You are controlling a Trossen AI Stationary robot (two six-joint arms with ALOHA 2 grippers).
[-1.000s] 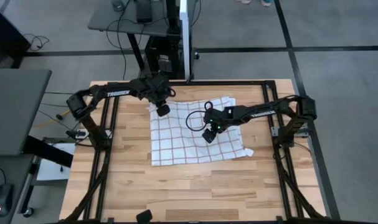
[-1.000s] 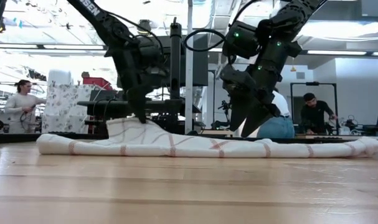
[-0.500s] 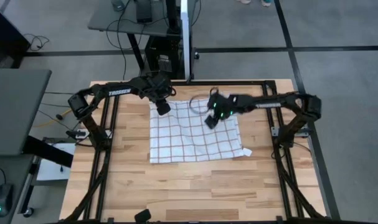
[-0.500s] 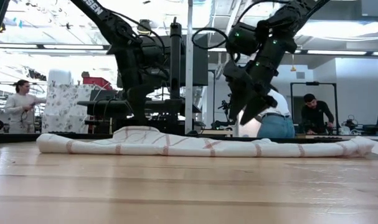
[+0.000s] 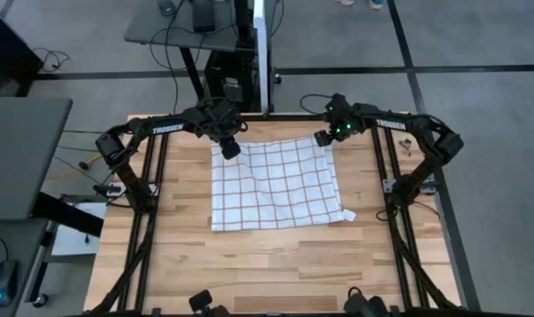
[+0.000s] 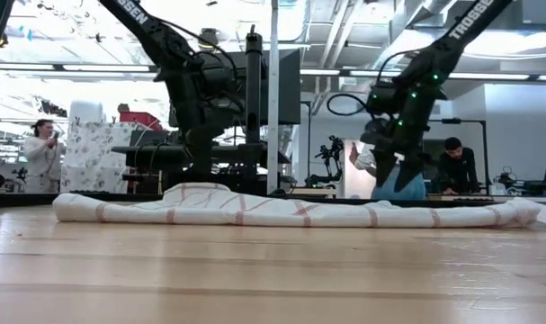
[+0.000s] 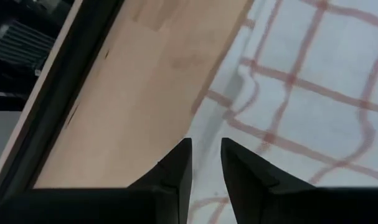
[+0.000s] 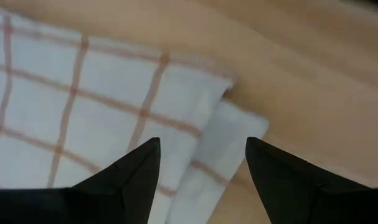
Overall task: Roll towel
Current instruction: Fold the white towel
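Observation:
The towel [image 5: 275, 185], white with thin red-brown grid lines, lies spread on the wooden table. It shows as a low strip in the low view [image 6: 299, 212], and a small white tag [image 5: 352, 215] sticks out at its near right corner. My left gripper [image 5: 228, 151] stands over the towel's far left corner, its fingers a narrow gap apart [image 7: 206, 155], above a low lump of cloth [image 6: 201, 191]. My right gripper [image 5: 324, 139] hangs part open over the far right corner [image 8: 223, 87], where a flap of cloth [image 8: 238, 124] sticks out from under the top layer.
Dark frame rails run along the table's left [image 5: 157, 176] and right [image 5: 385, 176] sides. Bare wood [image 5: 275, 264] lies between the towel and the near edge. In the low view, people [image 6: 43, 153] [image 6: 452, 166] are in the room beyond the table.
My right gripper has swung from over the towel's middle toward the far right corner, staying open and rolling as it went. My left gripper has let go of the far left corner. The cloth it held raised there has dropped to a low lump.

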